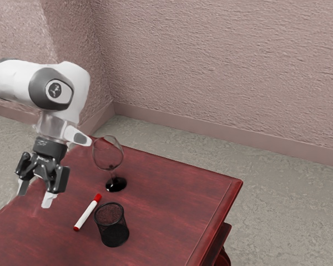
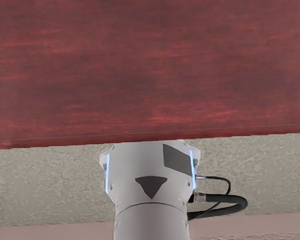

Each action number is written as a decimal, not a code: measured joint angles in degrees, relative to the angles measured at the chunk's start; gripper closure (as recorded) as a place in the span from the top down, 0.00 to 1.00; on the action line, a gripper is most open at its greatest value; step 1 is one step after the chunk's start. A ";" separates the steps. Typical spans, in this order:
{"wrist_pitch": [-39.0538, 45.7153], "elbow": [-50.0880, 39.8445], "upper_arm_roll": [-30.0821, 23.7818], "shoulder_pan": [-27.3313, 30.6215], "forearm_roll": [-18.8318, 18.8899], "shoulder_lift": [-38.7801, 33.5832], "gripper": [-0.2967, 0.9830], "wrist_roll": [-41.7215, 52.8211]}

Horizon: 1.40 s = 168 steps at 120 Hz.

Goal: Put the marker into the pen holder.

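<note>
Nearest the exterior camera, the dark red wooden counter [image 1: 155,233] runs off the view's lower edge, with the black mesh pen holder [image 1: 112,224] standing upright on it. Just beside the holder, on the exterior view's left, lies the marker [image 1: 87,215], flat on the wood and outside the holder. It has a white body and red ends; the thicker red end points toward the stemmed glass [image 1: 108,153], which stands upright on its dark foot farther from the camera.

The robot's white arm [image 1: 22,79] comes in from the exterior view's left. Its black gripper [image 1: 35,194] hangs with the fingers [image 1: 59,180] spread apart and holding nothing, well clear of the marker.

The wrist view takes in the red grain of the counter, its straight edge, and beyond that edge the white robot base [image 2: 152,175] with dark patches, two glowing blue strips and a black cable [image 2: 225,202] looping out from its side. The mottled floor [image 2: 45,185] lies past the edge, meeting a pinkish baseboard [image 2: 50,231].
</note>
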 joint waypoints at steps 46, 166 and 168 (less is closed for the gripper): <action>25.50 -3.69 -0.17 2.11 3.95 -0.06 0.68 -4.34; 73.40 -16.91 0.86 7.93 3.02 18.25 0.43 -10.10; 73.56 -16.93 0.86 7.94 3.02 18.35 0.43 -10.12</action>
